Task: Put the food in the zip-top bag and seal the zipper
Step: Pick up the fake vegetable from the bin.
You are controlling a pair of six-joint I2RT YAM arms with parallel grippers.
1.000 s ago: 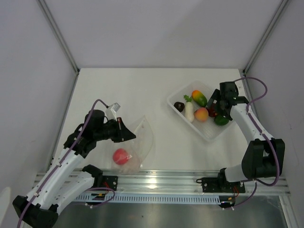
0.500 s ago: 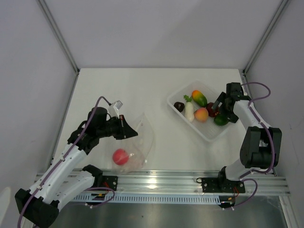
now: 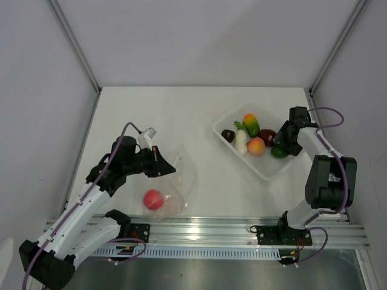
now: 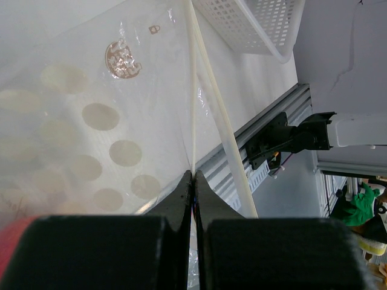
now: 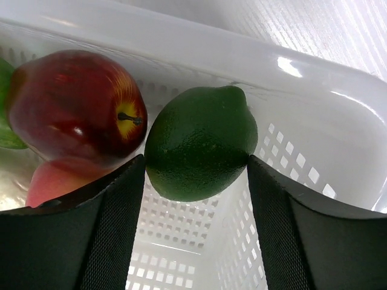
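Nearest the front edge, left of the middle, the zip-top bag [image 3: 180, 178] lies on the table [image 3: 181, 115] with the red apple [image 3: 153, 199] sitting in its near end. The left gripper [image 3: 162, 165] is clamped on the bag's left rim. In the wrist cam the jaws are squeezed together on one strip of the zipper [image 4: 194, 90], and the other strip peels off to the side, so the mouth is gaping.

Further back, over by the right edge, there's the tray [image 3: 251, 164] with everything else in it. The right gripper [image 3: 280, 147] is down in the tray's right end, jaws spread on either side of the green piece [image 5: 199, 148], not closed on it. The dark red piece [image 5: 75, 115] is jammed right up against the green one, with the peach [image 3: 256, 145] just beside them. The white radish [image 3: 240, 140] lies left of the peach, the dark purple piece [image 3: 227, 135] is at the tray's left corner, and the mango [image 3: 251, 125] is at the far side.
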